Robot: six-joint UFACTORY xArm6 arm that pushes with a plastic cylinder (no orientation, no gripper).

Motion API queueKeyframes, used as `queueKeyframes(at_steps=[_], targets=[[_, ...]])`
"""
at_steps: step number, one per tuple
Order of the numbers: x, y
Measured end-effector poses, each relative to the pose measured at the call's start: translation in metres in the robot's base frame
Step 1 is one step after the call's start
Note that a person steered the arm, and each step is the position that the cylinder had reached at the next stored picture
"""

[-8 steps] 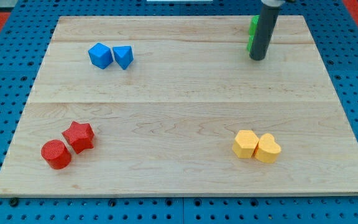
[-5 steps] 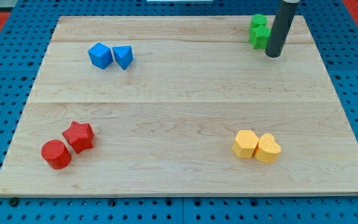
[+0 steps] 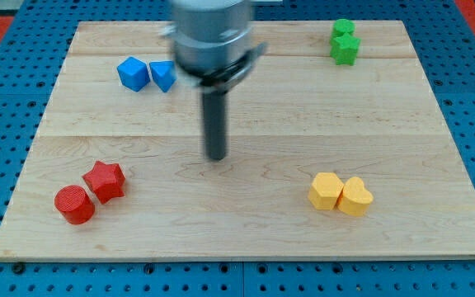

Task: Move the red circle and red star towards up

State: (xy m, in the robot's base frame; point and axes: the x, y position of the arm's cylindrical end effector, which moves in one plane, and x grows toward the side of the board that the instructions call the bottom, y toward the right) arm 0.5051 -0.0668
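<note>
The red circle [image 3: 74, 205] lies near the board's bottom left corner. The red star [image 3: 105, 181] touches it on its upper right. My tip [image 3: 216, 156] is moving fast over the board near the middle, well to the right of the red star and a little above its level, touching no block. The rod rises from the tip to the arm's grey end at the view's top.
Two blue blocks [image 3: 147, 74] sit side by side at the upper left, just left of the rod's upper part. Two green blocks [image 3: 344, 41] stand at the top right. A yellow block and a yellow heart [image 3: 341, 195] lie at the lower right. The wooden board [image 3: 270, 239] lies on a blue pegboard.
My tip has moved from beside the green blocks at the top right down and left to the board's middle. No block has moved.
</note>
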Motion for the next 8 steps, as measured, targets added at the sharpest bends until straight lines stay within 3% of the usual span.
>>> queueKeyframes(at_steps=[1, 3, 4, 5, 6, 8], targets=[[0.097, -0.057], [0.113, -0.233], [0.112, -0.237], [0.079, -0.216], [0.079, -0.145], [0.031, -0.096]])
